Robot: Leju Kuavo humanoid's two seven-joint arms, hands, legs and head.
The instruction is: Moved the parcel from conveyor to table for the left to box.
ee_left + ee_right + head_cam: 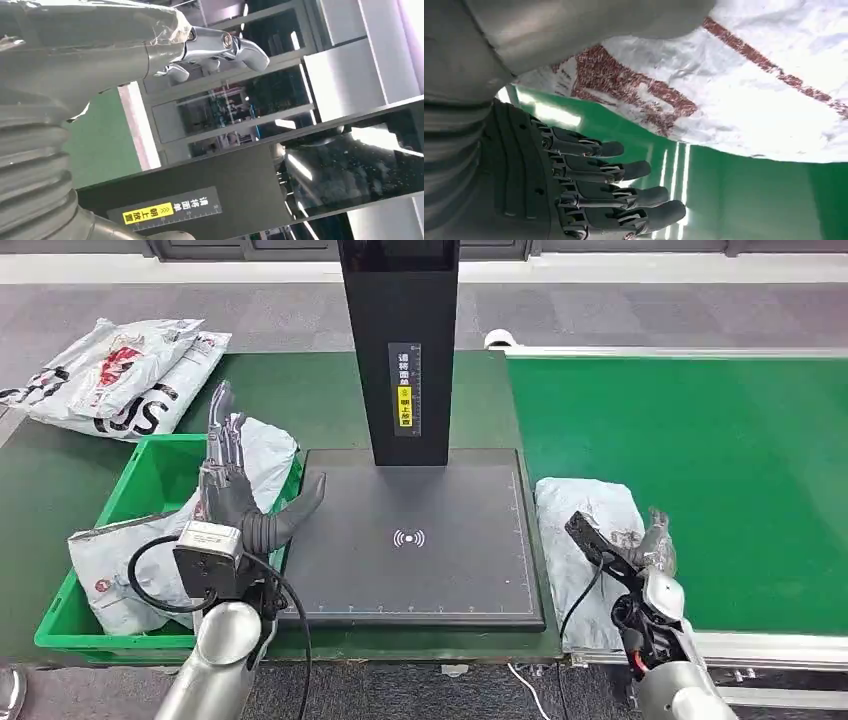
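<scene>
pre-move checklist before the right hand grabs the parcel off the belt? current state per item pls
1. Parcel lies on the conveyor at its near edge: ok.
2. Right hand open beside the parcel, fingers straight: ok.
3. Firm grip on the parcel: not ok, nothing held yet.
4. Black scanner pad bare for set-down: ok.
5. Left hand raised and open, off the pad: ok.
6. Green bin has room: cannot tell, parcels already in it.

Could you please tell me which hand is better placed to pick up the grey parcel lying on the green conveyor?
The right hand: it sits right beside the parcel on the conveyor, fingers straight. The left hand is raised over the green bin, across the black scanner plate.
</scene>
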